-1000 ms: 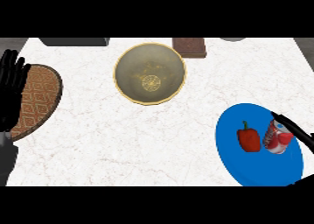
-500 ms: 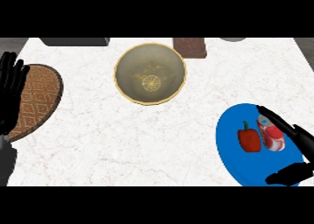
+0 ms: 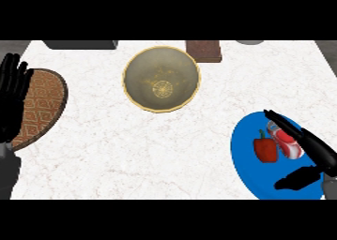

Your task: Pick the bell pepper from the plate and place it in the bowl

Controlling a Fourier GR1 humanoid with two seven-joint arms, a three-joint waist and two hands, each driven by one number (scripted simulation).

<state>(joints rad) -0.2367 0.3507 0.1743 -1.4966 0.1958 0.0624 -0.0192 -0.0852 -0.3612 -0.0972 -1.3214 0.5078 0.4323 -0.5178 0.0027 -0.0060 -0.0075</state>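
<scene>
A red bell pepper [image 3: 265,149] with a green stem lies on the blue plate [image 3: 250,176] at the lower right. Beside it on the plate is a red and white can [image 3: 287,142], partly under my fingers. My right hand [image 3: 314,152] hovers over the plate's right side, open, its fingers stretched past the can and its thumb spread low, apart from the pepper. The gold-rimmed bowl [image 3: 162,78] stands at the upper middle with nothing in it. My left hand [image 3: 8,96] rests open at the left edge, fingers up.
A round brown patterned mat [image 3: 41,103] lies at the left under my left hand. A brown block [image 3: 203,49] and a dark grey box [image 3: 80,44] sit along the far edge. White marble counter [image 3: 129,150] spans between plate and bowl.
My right hand has slid left and further over the plate, its fingers now lying over the can and its thumb spread wider. The pepper and the left hand have not moved.
</scene>
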